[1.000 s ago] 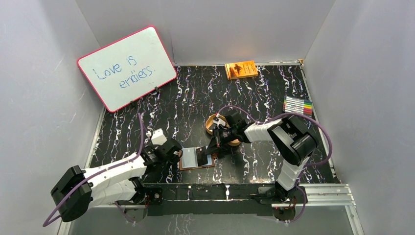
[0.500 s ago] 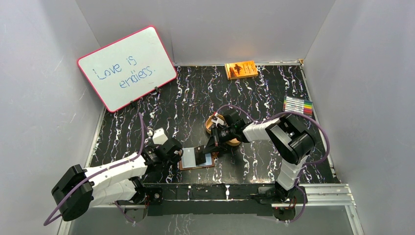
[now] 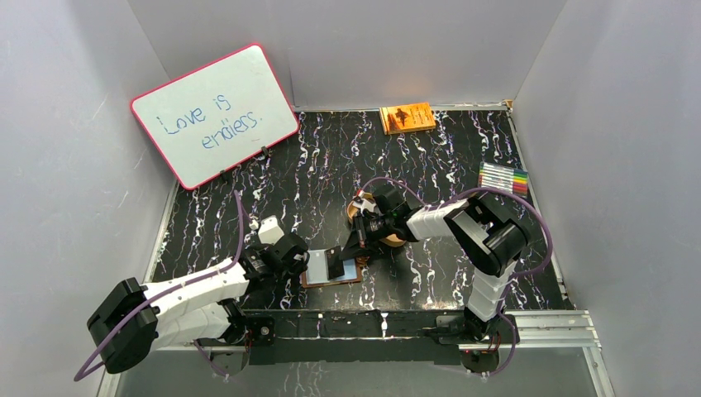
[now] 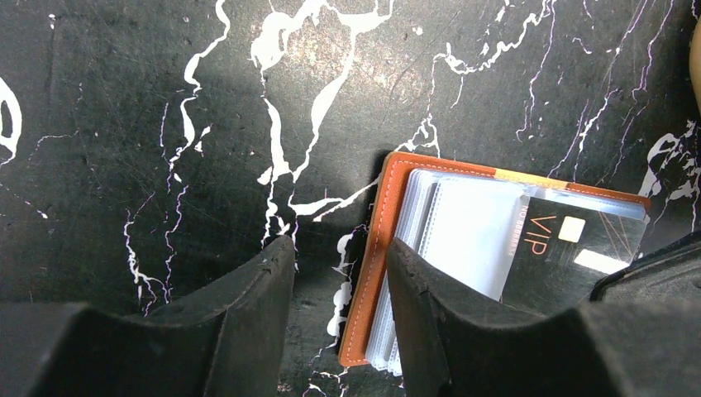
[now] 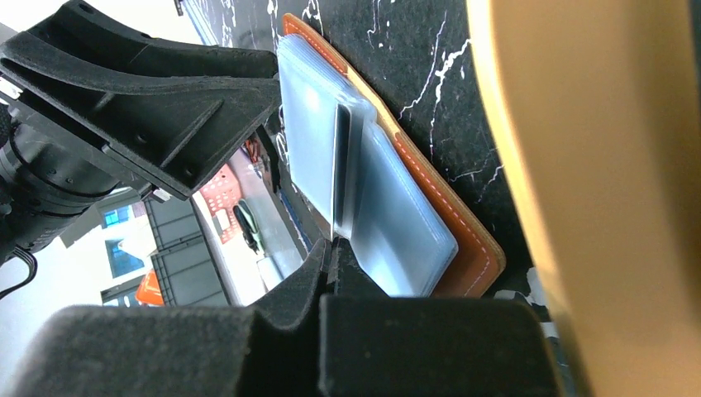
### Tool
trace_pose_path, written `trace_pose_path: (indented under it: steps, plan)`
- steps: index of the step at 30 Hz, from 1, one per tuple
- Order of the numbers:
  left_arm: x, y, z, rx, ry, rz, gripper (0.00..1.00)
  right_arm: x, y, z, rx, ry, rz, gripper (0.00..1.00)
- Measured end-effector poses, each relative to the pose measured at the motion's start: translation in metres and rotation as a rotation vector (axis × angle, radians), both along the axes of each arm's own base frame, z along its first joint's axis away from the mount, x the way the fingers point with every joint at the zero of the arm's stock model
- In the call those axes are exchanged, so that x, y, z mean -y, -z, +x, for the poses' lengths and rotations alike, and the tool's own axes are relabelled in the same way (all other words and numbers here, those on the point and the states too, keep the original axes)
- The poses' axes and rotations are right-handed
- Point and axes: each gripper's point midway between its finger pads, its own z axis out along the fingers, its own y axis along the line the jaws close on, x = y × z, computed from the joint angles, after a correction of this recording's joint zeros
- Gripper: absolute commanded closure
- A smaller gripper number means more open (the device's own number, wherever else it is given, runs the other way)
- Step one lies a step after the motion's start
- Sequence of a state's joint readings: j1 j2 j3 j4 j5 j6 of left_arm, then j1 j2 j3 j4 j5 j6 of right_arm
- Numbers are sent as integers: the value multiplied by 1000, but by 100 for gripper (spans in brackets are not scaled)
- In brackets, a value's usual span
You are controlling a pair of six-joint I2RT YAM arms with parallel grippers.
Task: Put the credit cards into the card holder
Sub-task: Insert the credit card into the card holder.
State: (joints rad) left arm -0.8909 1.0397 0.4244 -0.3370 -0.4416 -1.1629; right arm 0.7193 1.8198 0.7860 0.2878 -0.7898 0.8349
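One dark card is in hand: the right gripper is clenched on it and holds it tilted over the open holder, which lies flat at the lower centre of the top view, between the two arms. From the right wrist we see the card edge-on, its far edge down against the clear sleeves; we cannot tell whether it has entered a slot. The left gripper stands part-open and grasps nothing. One finger lies over the sleeves at the holder's left edge and the other over the bare table beside it, so we judge it is pinning the holder down. We take the step to be the insertion of this card. Next, we think, its leading edge must find a sleeve mouth and slide in flat while the left finger stops the holder skidding; too steep an angle could buckle the sleeves.
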Motion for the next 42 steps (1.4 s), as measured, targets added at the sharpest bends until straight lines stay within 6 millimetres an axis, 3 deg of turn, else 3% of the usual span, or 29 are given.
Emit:
trace_pose_path:
  steps: [23,37,42]
  plan:
    - [5,2,5,22,-4,-40,60,-15,3,-2,19,30,-10,100]
    - [21,1,6,28,8,-124,63,-29,11,-7,6,58,-39,100]
    - [23,1,6,26,8,-142,63,-29,11,-7,3,64,-42,92]
